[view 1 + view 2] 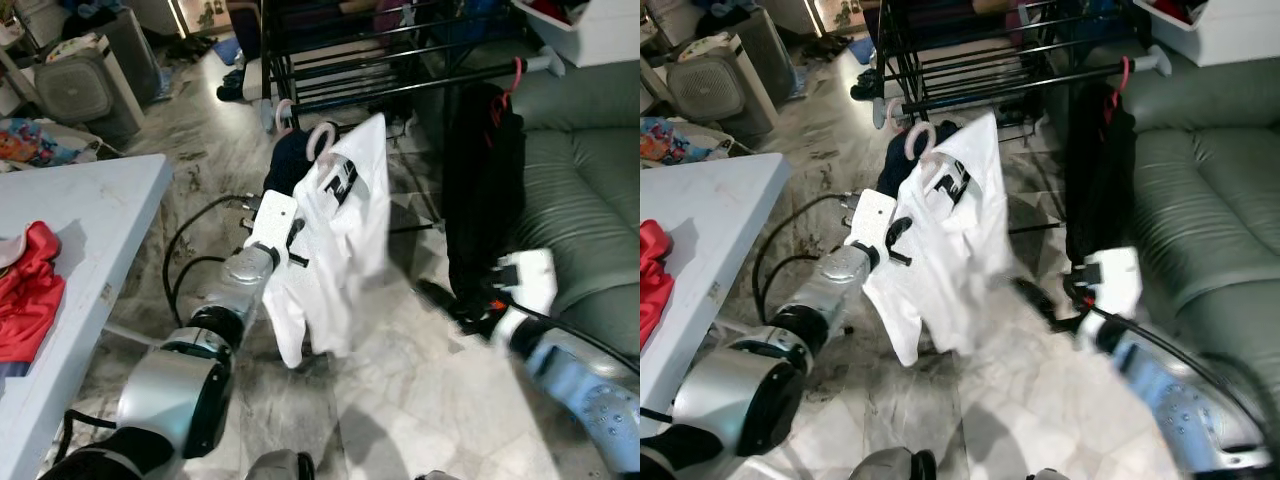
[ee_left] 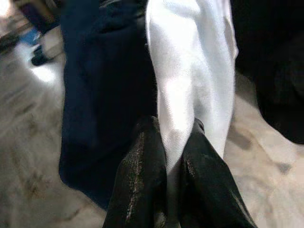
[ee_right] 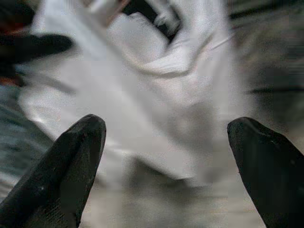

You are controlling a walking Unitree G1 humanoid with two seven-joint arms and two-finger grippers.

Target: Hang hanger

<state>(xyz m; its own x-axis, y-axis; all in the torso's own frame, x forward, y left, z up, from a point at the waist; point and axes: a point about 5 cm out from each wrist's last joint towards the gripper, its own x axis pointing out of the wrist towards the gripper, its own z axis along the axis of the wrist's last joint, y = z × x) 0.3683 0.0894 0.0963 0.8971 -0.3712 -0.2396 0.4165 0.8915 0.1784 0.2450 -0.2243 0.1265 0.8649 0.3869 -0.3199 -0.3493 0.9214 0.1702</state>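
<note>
A white shirt (image 1: 345,240) hangs on a pink hanger whose hook (image 1: 320,140) stands free below the black drying rack (image 1: 400,75). My left gripper (image 1: 295,236) is raised in front of me, shut on the shirt's edge; in the left wrist view its fingers (image 2: 142,171) pinch the white cloth (image 2: 190,76). My right gripper (image 3: 166,142) is open and faces the shirt from the right, blurred, a short way off (image 1: 1035,297). Behind the shirt hangs a navy garment (image 1: 288,165) on another pink hook.
A black garment (image 1: 480,190) on a red hanger hangs from the rack's rail. A green sofa (image 1: 585,190) stands on the right. On the left, a white table (image 1: 90,210) holds a red cloth (image 1: 30,290). Black cables (image 1: 190,250) loop in the air along my left arm.
</note>
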